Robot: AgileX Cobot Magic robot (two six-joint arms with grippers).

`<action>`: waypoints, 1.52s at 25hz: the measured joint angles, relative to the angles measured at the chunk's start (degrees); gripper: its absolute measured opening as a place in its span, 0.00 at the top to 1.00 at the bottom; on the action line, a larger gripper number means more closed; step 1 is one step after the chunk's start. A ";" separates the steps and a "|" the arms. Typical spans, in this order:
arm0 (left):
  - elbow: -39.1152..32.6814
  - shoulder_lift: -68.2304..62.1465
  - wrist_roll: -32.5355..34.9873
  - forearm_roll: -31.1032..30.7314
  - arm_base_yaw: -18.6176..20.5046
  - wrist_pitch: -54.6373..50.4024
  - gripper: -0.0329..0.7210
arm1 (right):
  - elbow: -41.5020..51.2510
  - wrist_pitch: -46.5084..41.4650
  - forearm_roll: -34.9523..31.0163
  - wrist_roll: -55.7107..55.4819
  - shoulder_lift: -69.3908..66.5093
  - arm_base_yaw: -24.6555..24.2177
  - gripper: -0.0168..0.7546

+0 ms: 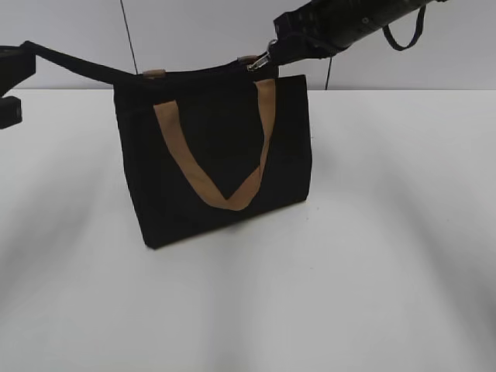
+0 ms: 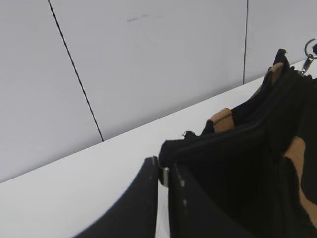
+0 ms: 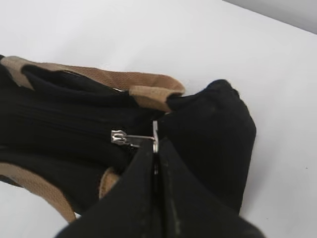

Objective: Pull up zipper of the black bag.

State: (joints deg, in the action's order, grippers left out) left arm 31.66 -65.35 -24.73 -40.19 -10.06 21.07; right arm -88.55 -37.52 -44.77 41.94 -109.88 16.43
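The black bag [image 1: 225,163] stands upright on the white table, with tan strap handles [image 1: 232,203] on its front. My left gripper [image 1: 28,51] is at the far left, shut on a black fabric tab [image 1: 85,68] stretched taut from the bag's top left corner; the left wrist view shows the jaws [image 2: 163,171] pinching that tab's end. My right gripper [image 1: 277,48] is above the bag's top right end, shut on the zipper [image 1: 260,60]. In the right wrist view its jaws [image 3: 155,146] clamp the zipper's silver ring, with the slider [image 3: 119,137] just left on the zip line of the bag [image 3: 213,124].
The white table [image 1: 372,271] spreads in front of and beside the bag. A white panelled wall [image 1: 194,31] with thin dark seams stands close behind. A black cable loop [image 1: 407,35] hangs under my right arm.
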 joint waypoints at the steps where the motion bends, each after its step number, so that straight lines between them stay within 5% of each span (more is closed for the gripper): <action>1: 0.00 0.00 0.00 0.00 0.06 0.00 0.93 | 0.00 0.06 0.11 -0.05 0.00 -0.21 1.00; 14: 0.00 0.00 0.00 0.00 0.06 0.00 0.93 | 0.00 0.06 0.14 -0.41 0.00 -0.36 0.98; 18: 0.00 0.00 0.00 0.07 0.06 1.51 0.86 | 0.00 0.29 0.14 -0.42 0.00 -0.29 0.81; 24: 0.00 0.06 -0.04 0.25 0.06 2.36 0.56 | 0.00 0.29 1.26 -0.49 0.29 -0.09 0.50; 29: 0.00 0.06 -0.18 1.82 0.06 -0.26 0.41 | 0.00 -0.74 7.52 -0.49 2.35 -0.02 0.46; 34: 2.06 0.06 -3.99 3.50 0.06 -15.10 0.40 | 0.00 -5.38 17.54 -3.49 4.56 -0.02 0.46; 38: 6.66 0.06 -4.57 11.36 0.06 -29.31 0.40 | 0.00 -10.93 27.00 -10.88 6.20 -0.02 0.46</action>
State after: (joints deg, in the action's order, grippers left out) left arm 38.32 -65.28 -29.30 -28.84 -10.00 -8.24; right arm -88.55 -48.44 -17.77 31.06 -103.68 16.40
